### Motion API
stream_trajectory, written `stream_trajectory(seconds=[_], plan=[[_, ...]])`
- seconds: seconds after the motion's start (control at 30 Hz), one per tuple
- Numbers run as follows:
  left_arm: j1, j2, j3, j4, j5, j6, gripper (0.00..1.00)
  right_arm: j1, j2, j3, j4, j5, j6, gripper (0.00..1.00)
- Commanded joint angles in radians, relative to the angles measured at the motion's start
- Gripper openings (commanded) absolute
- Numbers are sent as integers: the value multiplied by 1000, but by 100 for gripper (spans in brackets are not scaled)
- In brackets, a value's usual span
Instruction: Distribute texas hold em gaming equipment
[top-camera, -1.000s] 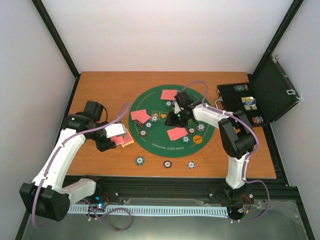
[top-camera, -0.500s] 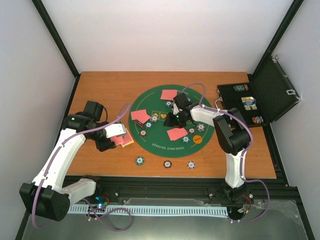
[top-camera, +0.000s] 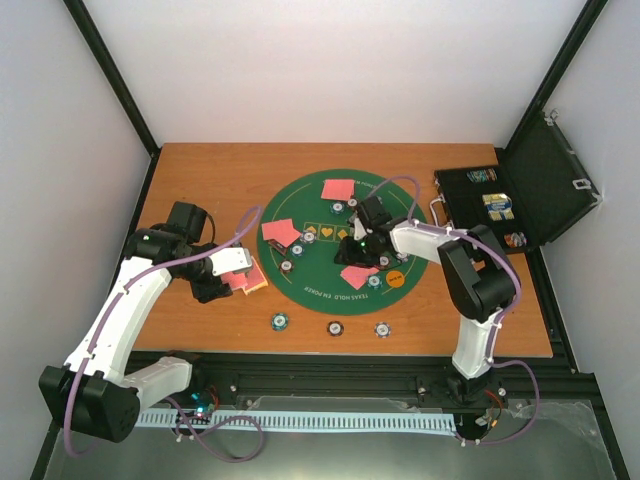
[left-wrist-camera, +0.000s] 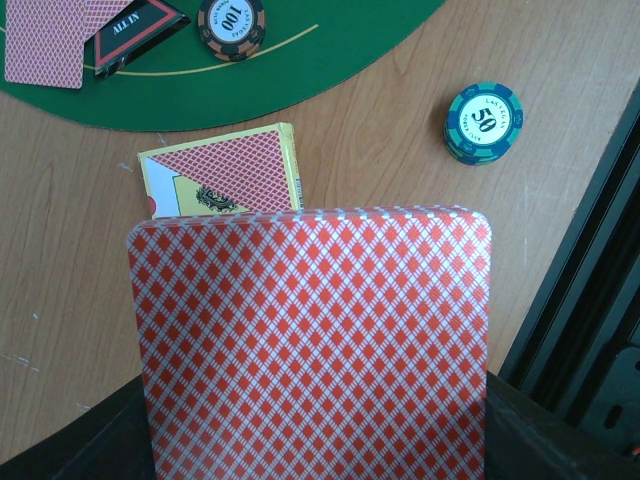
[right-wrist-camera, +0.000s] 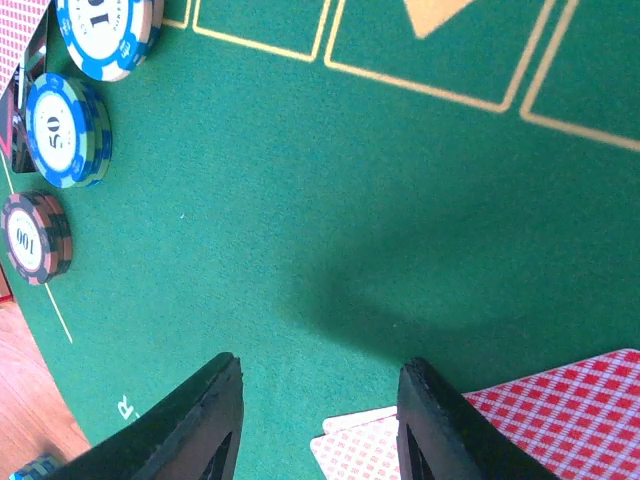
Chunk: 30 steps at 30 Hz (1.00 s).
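left arm (top-camera: 118, 312) rises from the near-left corner, then bends right, wrist down over the table's left side, just off the green mat (top-camera: 296, 200). left gripper (top-camera: 236, 270) is clamped on a card stack (left-wrist-camera: 315, 340), red-diamond backs up. under it on the wood: yellow card box (left-wrist-camera: 222, 178), and a green chip (left-wrist-camera: 484, 121) marked 50 toward the table's near edge. just inside the mat's left edge: black triangle (left-wrist-camera: 135, 28) reading ALL IN and a brown chip (left-wrist-camera: 231, 22) marked 100

right arm (top-camera: 472, 270) reaches left over the mat's middle, wrist pitched down. right gripper (right-wrist-camera: 320, 405) has fingers apart with nothing between them, bare felt below; loose cards (right-wrist-camera: 570, 415) lie just beside one finger. near the mat's rim: blue chip (right-wrist-camera: 65, 130) marked 50, dark chip (right-wrist-camera: 35, 238) marked 100. mat's near rim reads TEXAS HOLD EM POKER
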Motion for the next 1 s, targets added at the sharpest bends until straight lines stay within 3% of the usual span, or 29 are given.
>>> stream_trajectory(seconds=[0.0, 0.13, 0.27, 0.4, 0.97], plan=[[1, -18, 20, -5, 14, 24, 1, 6, -29, -9, -49, 16, 5, 45], [1, -21, 22, -7, 15, 24, 1, 12, -78, 19, -30, -29, 37, 45], [1, -22, 18, -5, 20, 24, 1, 76, -169, 26, 46, -38, 129, 59], [1, -19, 21, 0, 24, 21, 1, 162, -223, 3, 200, -98, 257, 65], [1, -4, 32, 7, 26, 13, 1, 373, -107, 54, 554, -306, 447, 71]])
